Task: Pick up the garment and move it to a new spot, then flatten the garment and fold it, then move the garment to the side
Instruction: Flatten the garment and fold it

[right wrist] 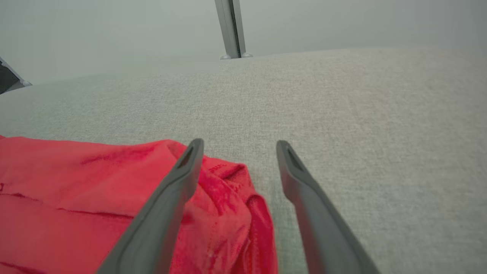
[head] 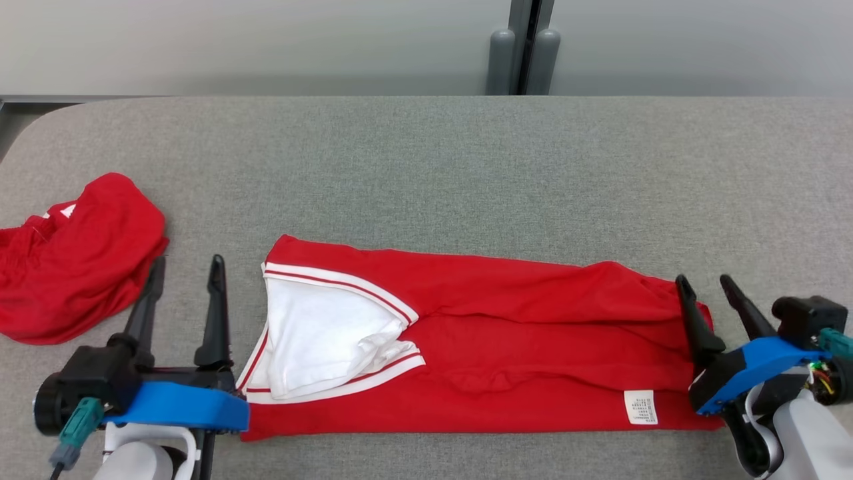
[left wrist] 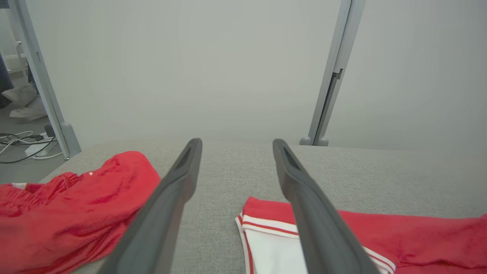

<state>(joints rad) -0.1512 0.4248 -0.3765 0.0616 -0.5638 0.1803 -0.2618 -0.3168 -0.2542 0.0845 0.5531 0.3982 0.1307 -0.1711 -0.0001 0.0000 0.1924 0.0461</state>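
Observation:
The garment (head: pixel 520 347) is red with white-and-red trim and a white lining showing at its left end. It lies in a long folded band across the front of the grey table (head: pixel 426 167). My left gripper (head: pixel 188 261) stands open just left of the trimmed end, holding nothing; in the left wrist view (left wrist: pixel 236 141) its right finger crosses over the garment (left wrist: pixel 418 236). My right gripper (head: pixel 702 280) is open at the garment's right end. In the right wrist view (right wrist: pixel 239 142) its left finger lies over the bunched red edge (right wrist: pixel 76 198) and its right finger over bare table.
A second red garment (head: pixel 73 267) lies crumpled at the table's left edge, close to my left gripper's outer finger, also in the left wrist view (left wrist: pixel 68 213). Grey partition posts (head: pixel 523 60) stand behind the table. A person's shoes (left wrist: pixel 23 101) and cables (left wrist: pixel 23 140) are on the floor beyond.

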